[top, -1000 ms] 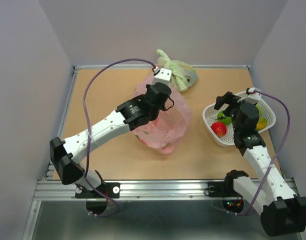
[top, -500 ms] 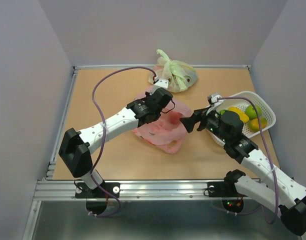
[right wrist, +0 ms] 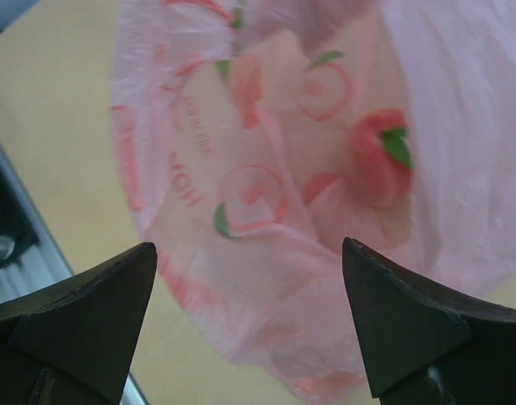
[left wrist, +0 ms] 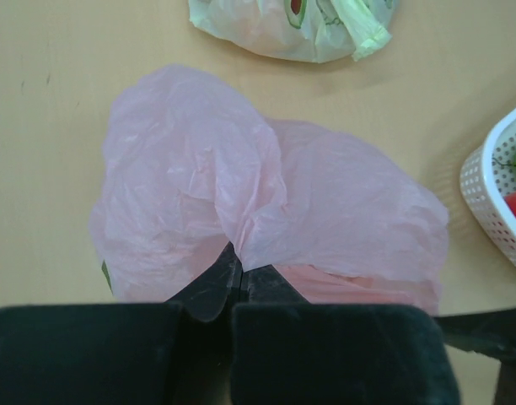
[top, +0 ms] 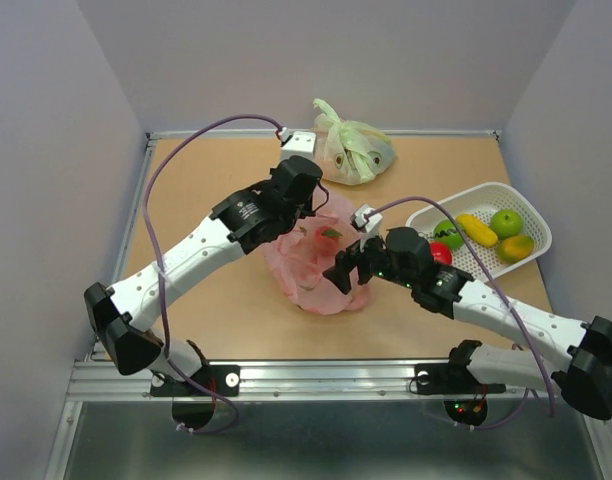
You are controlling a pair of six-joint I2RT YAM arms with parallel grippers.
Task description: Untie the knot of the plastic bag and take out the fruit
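The pink plastic bag point(top: 311, 265) lies mid-table, its mouth open toward the right. My left gripper point(top: 308, 210) is shut on a fold of the bag's top edge point(left wrist: 233, 253) and holds it up. My right gripper point(top: 344, 270) is open at the bag's right side, its jaws wide apart in front of the plastic point(right wrist: 249, 253), touching nothing. A pinkish fruit with a green leaf point(right wrist: 380, 164) shows through the bag point(right wrist: 266, 169). A red apple point(top: 441, 253), banana point(top: 476, 228), green apple point(top: 504, 221) and an orange-yellow piece point(top: 516, 247) lie in the white basket point(top: 531, 215).
A knotted pale green bag point(top: 354, 150) with fruit inside lies at the back, also in the left wrist view point(left wrist: 292, 21). The basket's rim point(left wrist: 494, 194) stands right of the pink bag. Grey walls enclose the table on three sides.
My right arm has swung left from over the basket to the pink bag's right side. My left gripper has kept its hold on the bag and shifted slightly.
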